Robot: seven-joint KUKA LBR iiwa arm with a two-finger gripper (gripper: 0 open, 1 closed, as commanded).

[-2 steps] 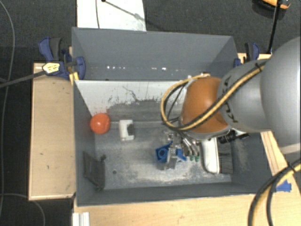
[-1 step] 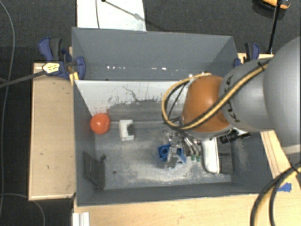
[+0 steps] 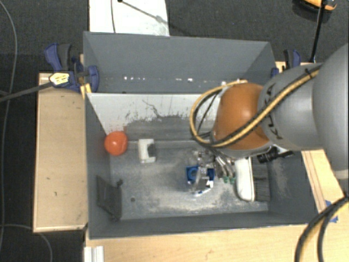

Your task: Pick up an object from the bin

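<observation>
One gripper [image 3: 207, 169] over blue thing [image 3: 197, 178], white brush [image 3: 244, 180] beside, open floor [image 3: 161, 192] leftward

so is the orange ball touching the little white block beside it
Apart. The camera view shows a strip of bare bin floor between the orange ball and the white block to its right.

Bin [image 3: 163, 64]: matt grey sheet metal, floor scuffed and scratched pale around the claw [image 3: 209, 171]. At the claw, a small blue-and-white object [image 3: 197, 178], apparently glossy plastic. Just right of the claw, a brush [image 3: 244, 179] with a smooth white plastic back and dark bristles. Well left of it, a matt orange ball [image 3: 116, 143] and a white plastic block [image 3: 145, 150]. Above it, the glossy orange wrist cover [image 3: 240, 119].
</observation>
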